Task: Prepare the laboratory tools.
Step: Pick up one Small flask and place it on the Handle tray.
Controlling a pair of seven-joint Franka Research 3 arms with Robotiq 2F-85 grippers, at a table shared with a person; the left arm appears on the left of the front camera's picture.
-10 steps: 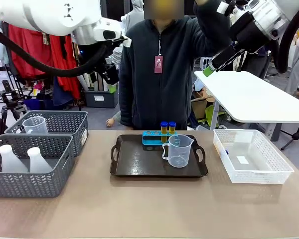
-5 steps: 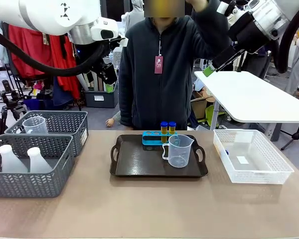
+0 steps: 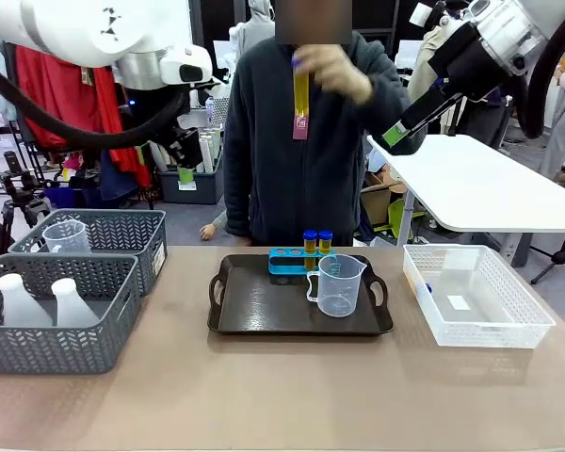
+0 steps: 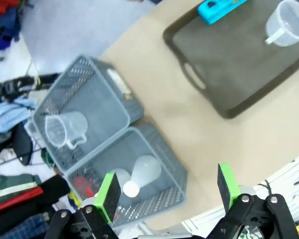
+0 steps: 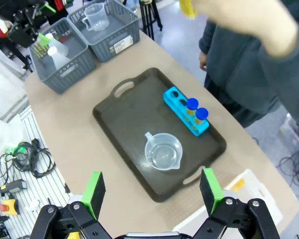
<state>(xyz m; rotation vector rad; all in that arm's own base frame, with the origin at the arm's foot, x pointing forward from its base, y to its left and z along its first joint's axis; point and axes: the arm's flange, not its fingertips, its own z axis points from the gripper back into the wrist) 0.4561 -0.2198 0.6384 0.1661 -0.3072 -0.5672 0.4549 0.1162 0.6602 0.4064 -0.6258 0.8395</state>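
Left pincer (image 4: 168, 189) gapes well above 2 flasks (image 4: 147, 171) in basket (image 4: 158, 205).

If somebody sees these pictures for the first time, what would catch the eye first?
The person's hand holds a yellow tube upright, high before the chest. Below, a dark tray at mid-table carries a blue rack with two tubes and a clear beaker. The left gripper and right gripper hang open, high above.
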